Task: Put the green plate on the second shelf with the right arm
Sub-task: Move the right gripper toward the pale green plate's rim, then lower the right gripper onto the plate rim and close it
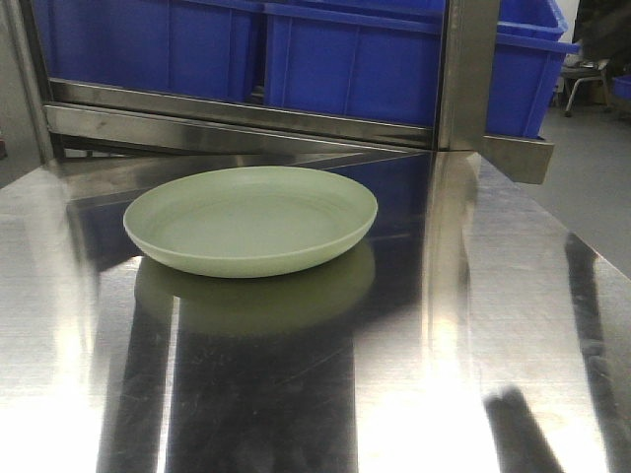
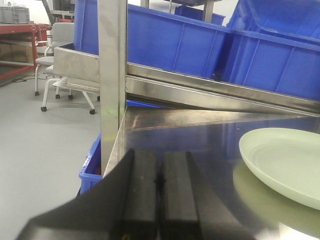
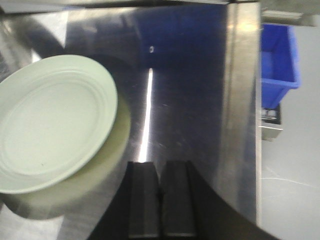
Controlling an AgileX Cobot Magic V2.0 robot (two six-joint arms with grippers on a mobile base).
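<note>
Front view: the green plate (image 1: 250,219) is seen upright and flat on the steel desk (image 1: 473,325), centre-left of the frame, with its reflection below it. Blue bins (image 1: 394,59) are ranged on a steel shelf (image 1: 246,113) across the top of the frame. A steel post (image 1: 465,69) stands at upper right. The right gripper is seen, blurred, in the top-right corner of this view.

Left wrist view: the left gripper (image 2: 160,165) is recorded at bottom centre, its two black fingers pressed together with nothing between them. The plate is cut off by the right edge, well apart from the gripper. A chair (image 2: 60,55) is noted at upper left.

Right wrist view: the right gripper (image 3: 160,172) is recorded at bottom centre, fingers likewise pressed together and empty. The plate lies at the left of the frame, near the gripper but not touched. A blue crate (image 3: 277,60) is seen at upper right, beyond the desk edge.
</note>
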